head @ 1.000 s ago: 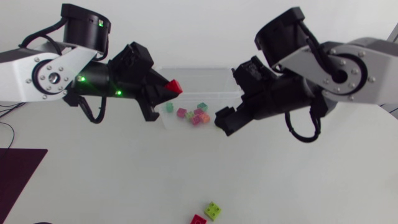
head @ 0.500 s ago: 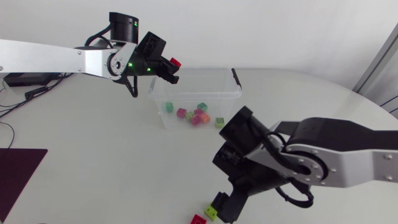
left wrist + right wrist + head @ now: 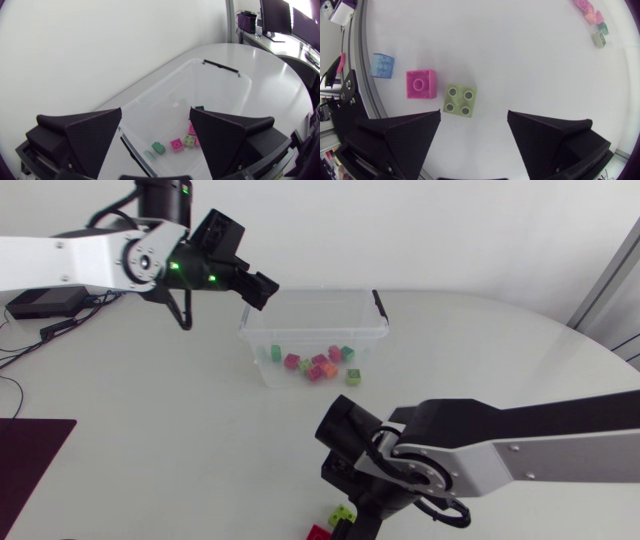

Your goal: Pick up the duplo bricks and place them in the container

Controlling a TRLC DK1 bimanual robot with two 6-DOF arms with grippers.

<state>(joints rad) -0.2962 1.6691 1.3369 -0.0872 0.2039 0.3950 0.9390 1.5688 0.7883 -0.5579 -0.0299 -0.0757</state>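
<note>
The clear container [image 3: 310, 315] stands at the back of the table with several small bricks [image 3: 320, 362] in it, a red one [image 3: 335, 353] among them. My left gripper [image 3: 257, 288] hangs open and empty over its rear left corner. In the left wrist view the left gripper [image 3: 155, 114] looks down into the container [image 3: 165, 90] at green [image 3: 158, 147] and pink [image 3: 176, 144] bricks. My right gripper [image 3: 352, 518] is low at the table's front, open. A lime brick [image 3: 460, 100] lies just ahead of the right gripper [image 3: 474, 114], beside a pink brick [image 3: 421, 84] and a blue one [image 3: 382, 65].
In the head view the lime brick [image 3: 342, 516] and the pink one [image 3: 318, 532] sit close to the table's front edge. A dark mat [image 3: 30, 455] lies at the left edge. A black handle [image 3: 379, 304] clips the container's right side.
My left gripper has opened and the red brick it held is no longer between its fingers. The right arm has swung from the container down to the front bricks.
</note>
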